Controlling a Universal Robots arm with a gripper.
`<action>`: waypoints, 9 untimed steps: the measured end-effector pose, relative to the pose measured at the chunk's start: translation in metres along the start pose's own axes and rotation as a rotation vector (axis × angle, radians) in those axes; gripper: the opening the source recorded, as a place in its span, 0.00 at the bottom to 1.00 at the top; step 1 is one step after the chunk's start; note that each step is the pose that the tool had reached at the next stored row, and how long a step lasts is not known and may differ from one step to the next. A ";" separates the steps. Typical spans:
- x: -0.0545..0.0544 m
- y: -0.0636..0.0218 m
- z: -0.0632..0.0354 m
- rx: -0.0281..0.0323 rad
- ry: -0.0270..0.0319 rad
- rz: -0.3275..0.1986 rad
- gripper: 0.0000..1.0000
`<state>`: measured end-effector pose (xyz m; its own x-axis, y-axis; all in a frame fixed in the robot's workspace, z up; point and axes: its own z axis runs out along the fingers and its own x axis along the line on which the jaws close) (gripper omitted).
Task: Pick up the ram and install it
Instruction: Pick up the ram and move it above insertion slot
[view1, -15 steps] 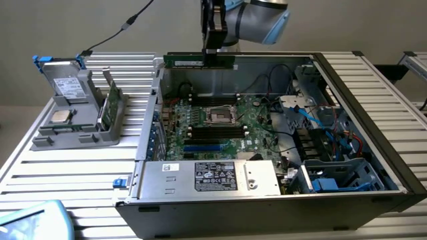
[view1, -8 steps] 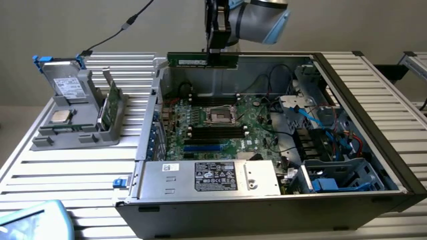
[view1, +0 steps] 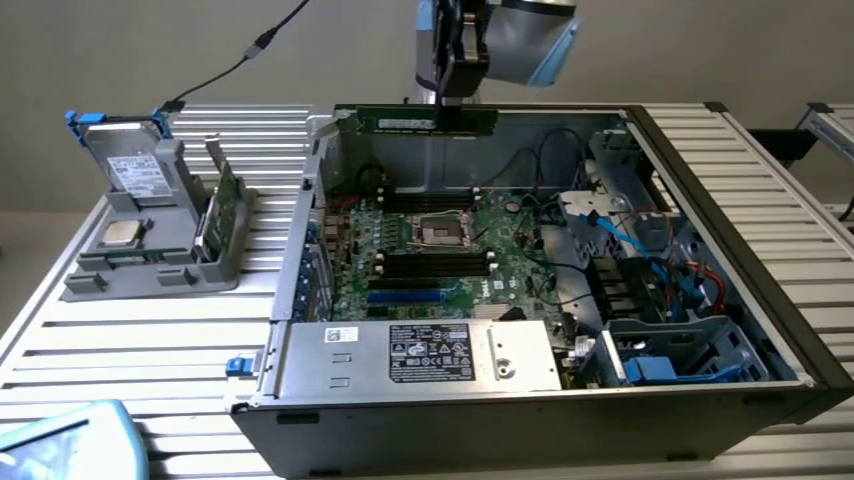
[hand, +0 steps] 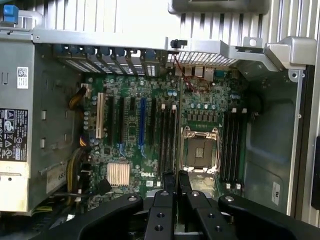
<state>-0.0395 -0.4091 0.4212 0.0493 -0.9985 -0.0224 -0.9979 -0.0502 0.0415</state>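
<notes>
Overhead, the gripper (view1: 455, 112) of a Universal Robots arm is clamped on the ram (view1: 414, 121), holding the long dark-green stick level above the far wall of an open computer case (view1: 747, 210). The stick, its pale label turned toward the exterior camera, hangs clear of the motherboard (view1: 514, 265) and touches nothing but the gripper. Seen from the wrist, the 2 black fingers (hand: 161, 205) press together on the ram (hand: 176, 182), which shows edge-on as a thin dark strip. It sits over the board between a bank of black memory slots (hand: 167, 135) and the silver-framed processor socket (hand: 199, 150). Another bank of slots (hand: 232, 150) lies on the socket's other side. The case rests on a slatted metal table (view1: 120, 345), with its labelled power supply (view1: 414, 355) along the case's near wall. Beside the case, toward the table's edge at the exterior view's left, a grey holder (view1: 94, 280) carries a square silver processor chip (view1: 123, 233). It also carries a broader green card (view1: 220, 205) standing on edge and a drive (view1: 134, 170) in blue-tipped rails.
</notes>
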 end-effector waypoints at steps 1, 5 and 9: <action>0.000 -0.0029 -0.0001 0.0000 -0.0003 0.000 0.14; 0.000 -0.0143 0.0012 0.0002 -0.0025 0.002 0.14; 0.001 -0.0265 0.0080 0.0005 -0.0062 0.010 0.14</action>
<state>-0.0133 -0.4087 0.4121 0.0392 -0.9988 -0.0282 -0.9983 -0.0404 0.0412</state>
